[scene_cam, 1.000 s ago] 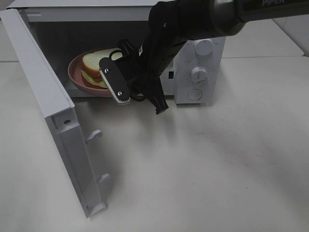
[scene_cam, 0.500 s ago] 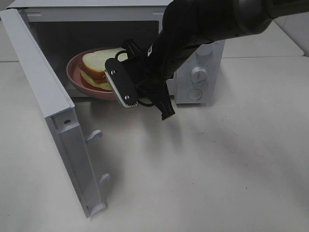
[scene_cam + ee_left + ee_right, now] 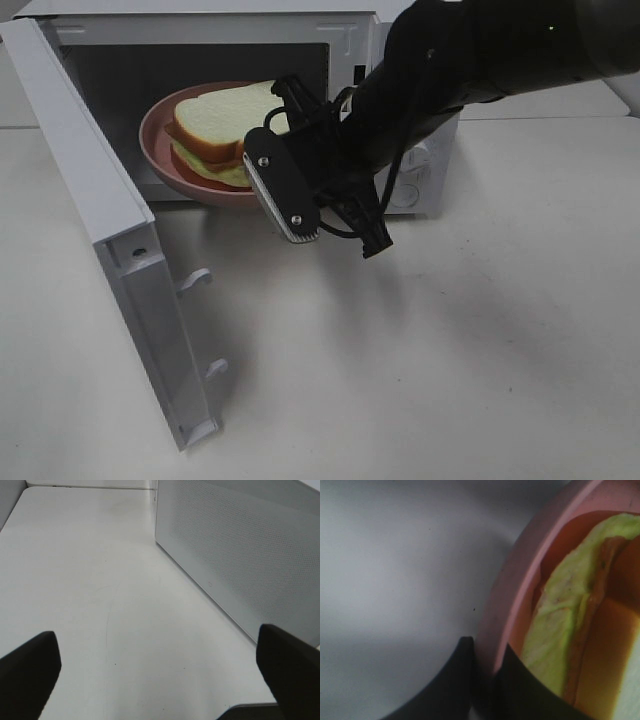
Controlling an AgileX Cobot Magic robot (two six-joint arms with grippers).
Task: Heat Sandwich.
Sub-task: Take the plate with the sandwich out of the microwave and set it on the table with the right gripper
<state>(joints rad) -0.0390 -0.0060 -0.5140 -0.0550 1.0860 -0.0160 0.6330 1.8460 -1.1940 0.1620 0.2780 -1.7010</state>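
A pale, bare table [image 3: 480, 340] fills the scene. A white microwave [image 3: 210, 25] stands at its far side, its door [image 3: 110, 250] swung open toward the near left. The right gripper [image 3: 482, 680] has its fingers pinched on the rim of the pink plate [image 3: 160, 160], which sits in the microwave's mouth, the sandwich [image 3: 225, 125] lying on it. The left gripper [image 3: 160, 675] hangs above bare table beside the microwave's perforated wall, fingers spread wide, touching nothing.
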